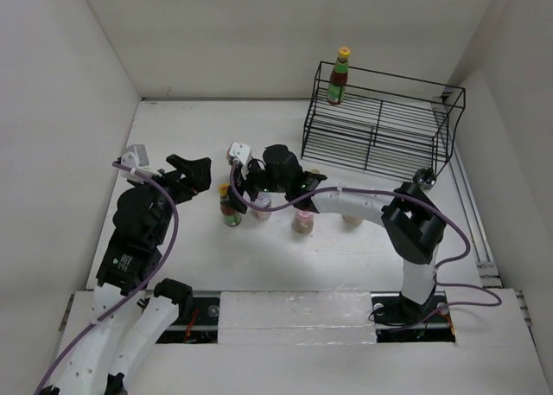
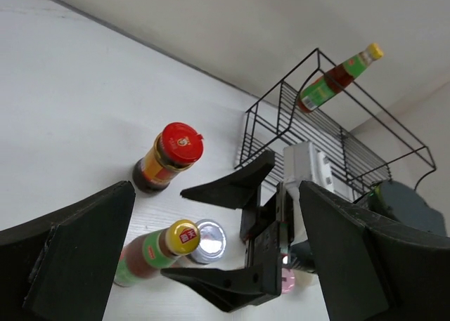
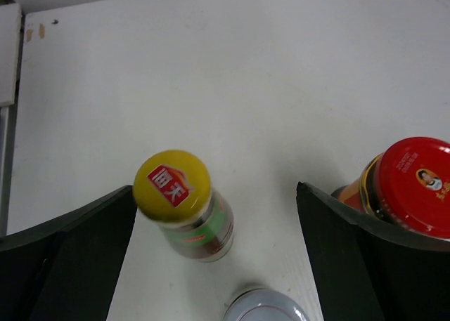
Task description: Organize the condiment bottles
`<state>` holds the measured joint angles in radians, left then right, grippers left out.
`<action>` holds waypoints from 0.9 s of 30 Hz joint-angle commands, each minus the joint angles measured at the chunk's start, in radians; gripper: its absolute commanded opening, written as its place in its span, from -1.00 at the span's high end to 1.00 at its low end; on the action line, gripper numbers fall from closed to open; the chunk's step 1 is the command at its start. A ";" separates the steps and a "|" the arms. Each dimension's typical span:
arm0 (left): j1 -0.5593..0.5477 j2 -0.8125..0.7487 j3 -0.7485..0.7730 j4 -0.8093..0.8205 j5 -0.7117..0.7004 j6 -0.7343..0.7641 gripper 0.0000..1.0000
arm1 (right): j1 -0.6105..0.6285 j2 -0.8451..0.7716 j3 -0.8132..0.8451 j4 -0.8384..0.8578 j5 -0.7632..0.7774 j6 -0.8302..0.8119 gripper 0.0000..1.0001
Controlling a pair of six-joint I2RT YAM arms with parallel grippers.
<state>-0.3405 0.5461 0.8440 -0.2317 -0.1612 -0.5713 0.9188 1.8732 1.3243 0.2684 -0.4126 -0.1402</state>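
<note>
A yellow-capped sauce bottle stands upright between the fingers of my open right gripper, nearer the left finger and apart from both. It also shows in the top view and in the left wrist view. A silver-lidded jar stands just to the right of it. A red-lidded jar stands beside the right finger. My left gripper is open and empty, to the left of the bottles. A second yellow-capped bottle stands on the black wire rack.
A beige bottle with a pink cap and another beige bottle stand under the right arm's forearm. A dark part of the right arm shows at the rack's front right corner. White walls enclose the table on three sides.
</note>
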 commanded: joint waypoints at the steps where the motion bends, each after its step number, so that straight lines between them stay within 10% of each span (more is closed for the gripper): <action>1: -0.005 -0.003 -0.020 0.052 -0.015 0.057 -1.00 | 0.006 0.036 0.067 0.120 0.038 -0.009 -1.00; 6: -0.005 -0.012 -0.020 0.052 -0.040 0.067 -1.00 | 0.006 0.076 0.067 0.251 0.000 0.059 -0.71; 12: -0.005 -0.021 -0.020 0.043 -0.040 0.085 -0.93 | 0.006 0.087 0.055 0.370 -0.020 0.120 0.40; 27: -0.005 -0.012 -0.029 0.052 -0.009 0.094 -0.85 | -0.233 -0.262 0.125 0.381 -0.022 0.225 0.60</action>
<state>-0.3405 0.5365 0.8230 -0.2256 -0.1833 -0.4938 0.7605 1.7550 1.3449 0.4782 -0.4480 0.0589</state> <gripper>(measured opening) 0.930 0.444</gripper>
